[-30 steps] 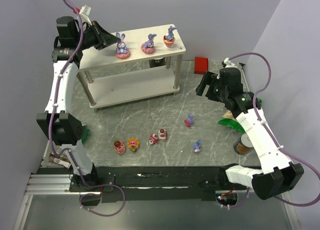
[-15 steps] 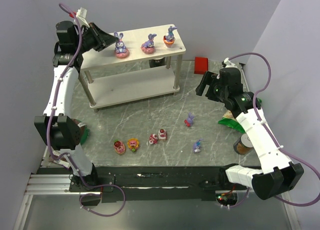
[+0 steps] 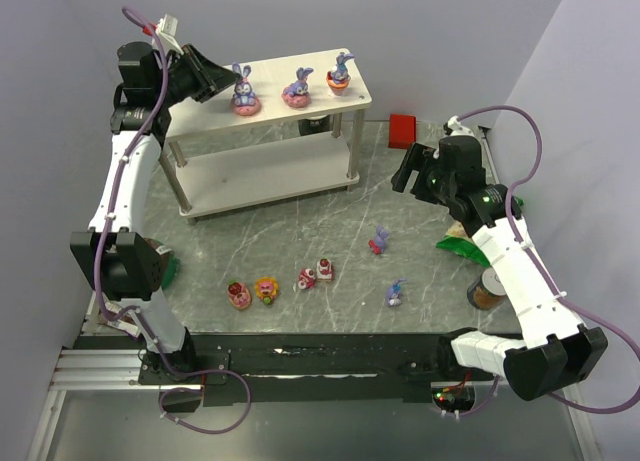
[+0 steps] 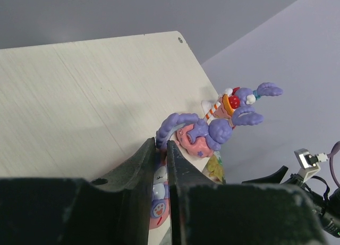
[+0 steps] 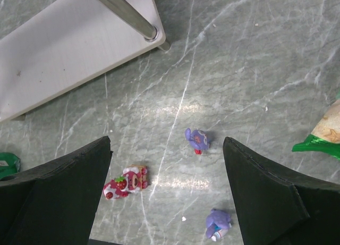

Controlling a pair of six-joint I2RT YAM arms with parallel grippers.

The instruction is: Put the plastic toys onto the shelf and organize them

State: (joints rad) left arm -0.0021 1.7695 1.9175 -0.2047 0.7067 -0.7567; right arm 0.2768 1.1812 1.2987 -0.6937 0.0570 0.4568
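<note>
The shelf point(image 3: 200, 121) stands at the back left with three purple bunnies on its top board point(image 4: 79, 96). My left gripper point(image 3: 213, 79) is at the leftmost bunny point(image 3: 243, 89), which rests on its pink base. Its jaws point(image 4: 162, 144) stand nearly together, shut on that bunny's ear point(image 4: 170, 123). The other two bunnies point(image 4: 204, 136) point(image 4: 244, 99) stand further along. On the table lie two more bunnies point(image 5: 197, 140) point(image 5: 218, 224) and several sweets point(image 3: 238, 295) point(image 3: 266, 289) point(image 5: 126, 183). My right gripper point(image 5: 167, 141) hovers open above them, holding nothing.
A small red block point(image 3: 403, 129) lies behind the right arm. A green bag and a jar point(image 3: 487, 289) sit at the right. The shelf's lower board point(image 5: 69, 48) and a silver post point(image 5: 127, 14) show in the right wrist view.
My left wrist has shifted slightly toward the shelf top, the pink-based bunny staying on the board. The right arm has not moved.
</note>
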